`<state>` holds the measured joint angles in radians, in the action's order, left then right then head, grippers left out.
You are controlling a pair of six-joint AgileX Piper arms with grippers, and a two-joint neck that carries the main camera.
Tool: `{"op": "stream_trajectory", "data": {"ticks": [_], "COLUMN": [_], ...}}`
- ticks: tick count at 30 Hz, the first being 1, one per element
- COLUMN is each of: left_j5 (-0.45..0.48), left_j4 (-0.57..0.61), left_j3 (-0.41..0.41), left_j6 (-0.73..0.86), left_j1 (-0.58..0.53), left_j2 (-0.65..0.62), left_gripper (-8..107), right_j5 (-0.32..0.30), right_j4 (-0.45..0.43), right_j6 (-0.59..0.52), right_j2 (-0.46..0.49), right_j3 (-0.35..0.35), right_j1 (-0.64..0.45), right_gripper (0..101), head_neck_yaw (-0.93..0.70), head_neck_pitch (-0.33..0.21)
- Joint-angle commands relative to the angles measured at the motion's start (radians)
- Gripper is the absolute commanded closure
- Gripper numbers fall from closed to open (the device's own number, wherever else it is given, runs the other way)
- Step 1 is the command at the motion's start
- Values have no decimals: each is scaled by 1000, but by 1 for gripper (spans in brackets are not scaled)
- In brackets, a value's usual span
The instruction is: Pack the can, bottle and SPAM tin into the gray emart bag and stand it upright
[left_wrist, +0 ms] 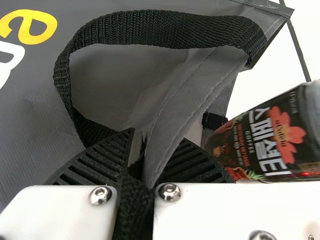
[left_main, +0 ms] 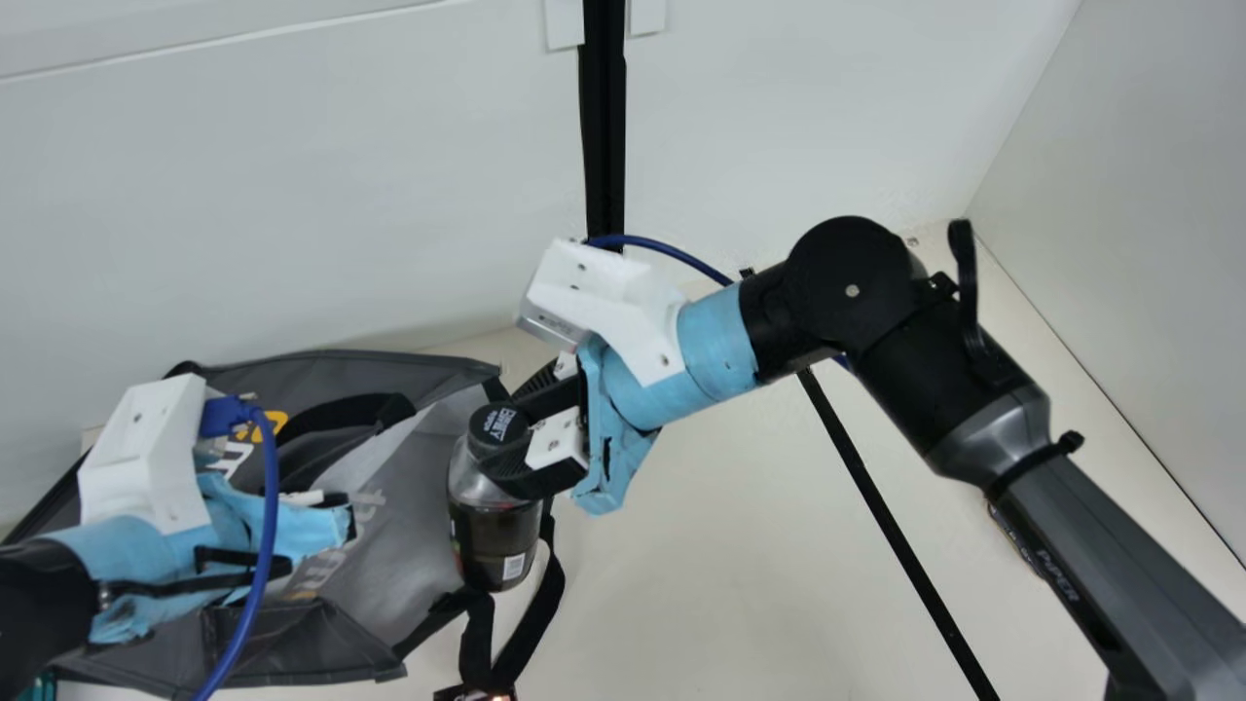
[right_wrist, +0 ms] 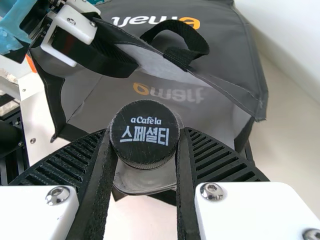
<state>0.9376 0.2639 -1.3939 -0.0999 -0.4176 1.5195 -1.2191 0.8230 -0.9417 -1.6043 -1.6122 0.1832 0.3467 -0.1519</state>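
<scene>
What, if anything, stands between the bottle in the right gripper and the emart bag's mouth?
Nothing visible: the bottle, held by the right gripper, is beside the bag's open mouth; the left gripper pinches its rim.

A pale grey-white back wall (left_main: pixel 341 195) is rising behind the cream tabletop (left_main: pixel 701 594), with a light ridge (left_main: pixel 224 37) slanting across its upper left part in the main view. A black post (left_main: pixel 604 127) is running down the wall, and two small white pieces (left_main: pixel 563 24) are flanking it near the top. At the right, a pale side wall (left_main: pixel 1139 214) is meeting the back wall in a corner, and a thin dark seam is edging its foot. A straight black strip (left_main: pixel 891 521) is crossing the tabletop at a slant. Soft light is falling over the walls.
</scene>
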Motion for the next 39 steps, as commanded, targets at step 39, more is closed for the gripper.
{"op": "stream_trajectory", "data": {"ticks": [39], "left_j5": [0], "left_j4": [0], "left_j3": [0], "left_j6": [0], "left_j1": [0], "left_j2": [0], "left_gripper": [107], "right_j5": [-1], "right_j4": [-22], "right_j6": [65], "right_j2": [-252], "right_j3": [-131], "right_j1": [128], "right_gripper": [101], "head_neck_yaw": [2], "head_neck_pitch": [-23]}}
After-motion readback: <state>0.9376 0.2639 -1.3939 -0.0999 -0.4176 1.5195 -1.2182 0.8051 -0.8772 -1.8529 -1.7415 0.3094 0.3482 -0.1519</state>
